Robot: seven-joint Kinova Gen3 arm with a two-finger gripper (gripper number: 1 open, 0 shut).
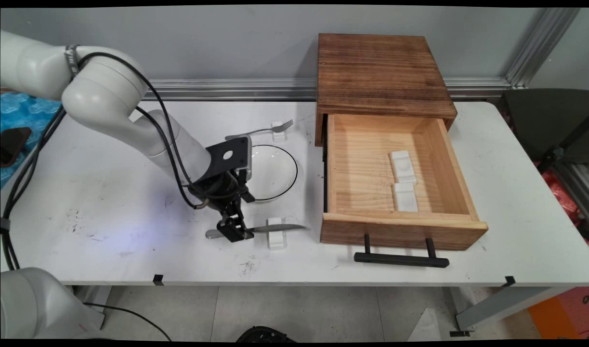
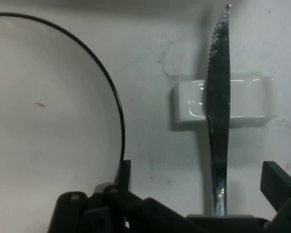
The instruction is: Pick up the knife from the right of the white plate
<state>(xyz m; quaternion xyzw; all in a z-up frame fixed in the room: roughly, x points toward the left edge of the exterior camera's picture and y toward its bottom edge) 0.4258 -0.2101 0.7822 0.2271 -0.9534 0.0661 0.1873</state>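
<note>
Under me is the white table [image 1: 106, 231], flat and smooth, with some dark scuff marks. At its right side stands a dark wooden cabinet [image 1: 378, 72] with rough grain, and its drawer [image 1: 400, 231] of pale wood is pulled open toward the near edge; the drawer has a black bar handle [image 1: 401, 260], and inside it lie two small white ceramic rests [image 1: 403, 180], one just behind the other. Beside my hand there is a round white plate [image 1: 272, 171] with a thin black rim, shallow and glossy. Behind the plate a metal fork [image 1: 263, 130] leans with its tines on a little white rest [image 1: 278, 130]. My pincer [image 1: 232, 230] is low at the table, near the front of the plate, and its two black fingers [image 2: 279, 184] stand apart on both sides of the handle of a steel table knife [image 2: 218, 121]. The knife is long, shiny and serrated along one edge, and its blade lies across a white glazed block-shaped rest [image 2: 247, 99]. My fingers do not touch the handle.
</note>
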